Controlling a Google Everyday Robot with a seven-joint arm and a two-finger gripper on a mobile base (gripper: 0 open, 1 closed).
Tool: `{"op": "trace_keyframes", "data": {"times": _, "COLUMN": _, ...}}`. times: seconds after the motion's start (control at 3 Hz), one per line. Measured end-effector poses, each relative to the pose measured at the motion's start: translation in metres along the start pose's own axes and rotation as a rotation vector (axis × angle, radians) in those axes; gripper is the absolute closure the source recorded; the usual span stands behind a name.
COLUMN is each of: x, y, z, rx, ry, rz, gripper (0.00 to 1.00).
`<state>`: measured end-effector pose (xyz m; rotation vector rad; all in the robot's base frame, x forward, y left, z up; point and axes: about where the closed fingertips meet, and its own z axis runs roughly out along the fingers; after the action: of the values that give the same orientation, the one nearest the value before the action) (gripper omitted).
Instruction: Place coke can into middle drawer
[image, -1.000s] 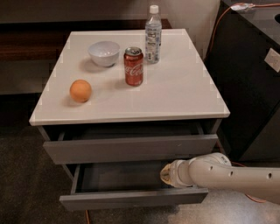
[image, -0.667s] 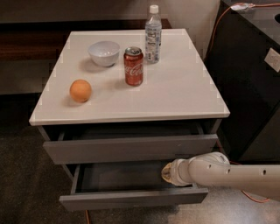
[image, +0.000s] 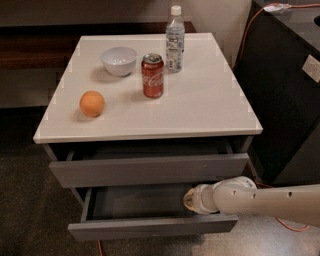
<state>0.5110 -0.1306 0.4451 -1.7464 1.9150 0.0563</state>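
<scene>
The coke can (image: 152, 75), red with white script, stands upright near the middle of the cabinet's white top (image: 200, 105). Below it, the middle drawer (image: 150, 228) is pulled out, and its grey inside looks empty. My white arm reaches in low from the right. Its gripper (image: 190, 200) end sits over the right part of the open drawer, just behind the drawer front. It is far below the can and holds nothing that I can see.
On the top also stand a white bowl (image: 119, 60), an orange (image: 92, 103) at the left and a clear water bottle (image: 174, 39) behind the can. The uppermost drawer front (image: 150, 170) sits slightly out. A dark cabinet (image: 285, 90) stands close on the right.
The arm has shifted very slightly at the open drawer; nothing on the top has moved.
</scene>
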Motion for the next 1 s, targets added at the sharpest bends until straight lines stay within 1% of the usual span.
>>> {"op": "trace_keyframes", "data": {"times": 0.67, "x": 0.003, "y": 0.025, "z": 0.019, "rx": -0.049, "ry": 0.010, "rz": 0.017, "gripper": 1.00}}
{"op": "trace_keyframes", "data": {"times": 1.0, "x": -0.002, "y": 0.043, "z": 0.018, "rx": -0.072, "ry": -0.002, "rz": 0.025, "gripper": 1.00}}
